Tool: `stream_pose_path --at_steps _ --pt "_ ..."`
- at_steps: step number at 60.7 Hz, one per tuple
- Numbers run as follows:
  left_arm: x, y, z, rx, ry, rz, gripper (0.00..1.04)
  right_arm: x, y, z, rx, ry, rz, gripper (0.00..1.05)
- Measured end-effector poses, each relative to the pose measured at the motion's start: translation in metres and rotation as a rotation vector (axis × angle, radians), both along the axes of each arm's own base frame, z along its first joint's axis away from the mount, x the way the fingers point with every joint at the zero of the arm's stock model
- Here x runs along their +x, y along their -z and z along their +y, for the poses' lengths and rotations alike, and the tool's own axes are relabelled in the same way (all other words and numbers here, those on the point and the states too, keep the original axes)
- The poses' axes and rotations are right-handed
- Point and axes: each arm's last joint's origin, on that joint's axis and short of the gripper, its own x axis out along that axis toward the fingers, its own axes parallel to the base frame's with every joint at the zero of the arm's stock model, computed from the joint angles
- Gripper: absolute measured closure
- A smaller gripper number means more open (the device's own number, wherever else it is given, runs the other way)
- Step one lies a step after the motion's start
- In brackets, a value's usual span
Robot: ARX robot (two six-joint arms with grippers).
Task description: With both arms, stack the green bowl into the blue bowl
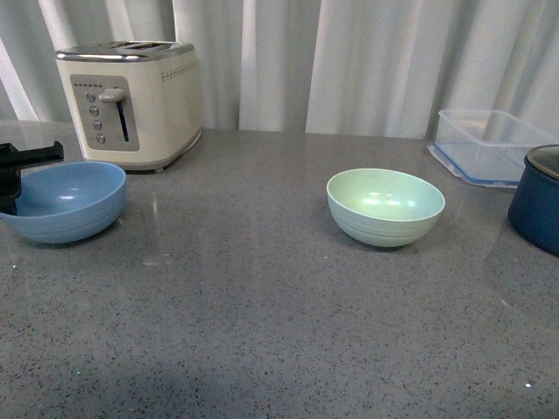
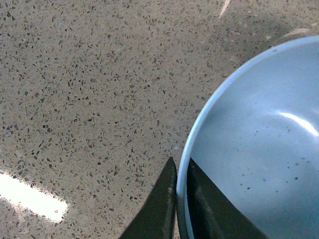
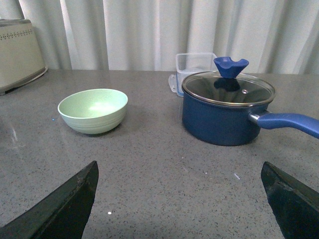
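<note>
The blue bowl (image 1: pixel 65 201) is at the far left of the grey counter, tilted a little. My left gripper (image 1: pixel 13 175) is shut on its left rim; in the left wrist view the two fingers (image 2: pixel 159 204) pinch the rim of the blue bowl (image 2: pixel 259 149), one outside and one inside. The green bowl (image 1: pixel 385 206) sits upright right of centre, empty. In the right wrist view the green bowl (image 3: pixel 93 110) lies ahead and to one side of my right gripper (image 3: pixel 182 199), which is wide open and empty, well short of it.
A cream toaster (image 1: pixel 131 103) stands at the back left. A clear plastic container (image 1: pixel 489 144) is at the back right. A dark navy pot with glass lid (image 3: pixel 227 107) and blue handle stands beside the green bowl, at the right edge in the front view (image 1: pixel 537 205).
</note>
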Motion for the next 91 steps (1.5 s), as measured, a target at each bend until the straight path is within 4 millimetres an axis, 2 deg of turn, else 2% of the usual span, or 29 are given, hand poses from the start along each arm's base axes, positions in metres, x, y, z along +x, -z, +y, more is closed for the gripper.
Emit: stream_pose_path --at_steps 3,13,18,24,29,39,46,81,91 --pt "-0.001 -0.003 -0.001 -0.008 0.004 -0.01 1.01 0.0 0.0 0.0 0.0 0.0 0.0 0.1" --pt "-0.008 -0.03 -0.011 -0.019 0.044 -0.076 1.01 0.0 0.0 0.0 0.0 0.0 0.0 0.1" --pt "-0.013 -0.046 -0.024 -0.036 0.087 -0.12 1.01 0.0 0.0 0.0 0.0 0.0 0.0 0.1" --pt "-0.017 -0.061 -0.052 -0.053 0.148 -0.167 1.01 0.0 0.0 0.0 0.0 0.0 0.0 0.1" --pt "-0.016 -0.061 -0.077 -0.067 0.199 -0.174 1.01 0.0 0.0 0.0 0.0 0.0 0.0 0.1" --pt "-0.01 -0.044 -0.125 -0.081 0.294 -0.131 1.01 0.0 0.0 0.0 0.0 0.0 0.0 0.1" --pt "-0.006 -0.036 -0.142 -0.094 0.318 -0.115 1.01 0.0 0.0 0.0 0.0 0.0 0.0 0.1" --pt "0.022 -0.002 -0.157 -0.102 0.324 -0.032 1.01 0.0 0.0 0.0 0.0 0.0 0.0 0.1" --pt "0.023 -0.002 -0.16 -0.12 0.335 -0.031 1.01 0.0 0.0 0.0 0.0 0.0 0.0 0.1"
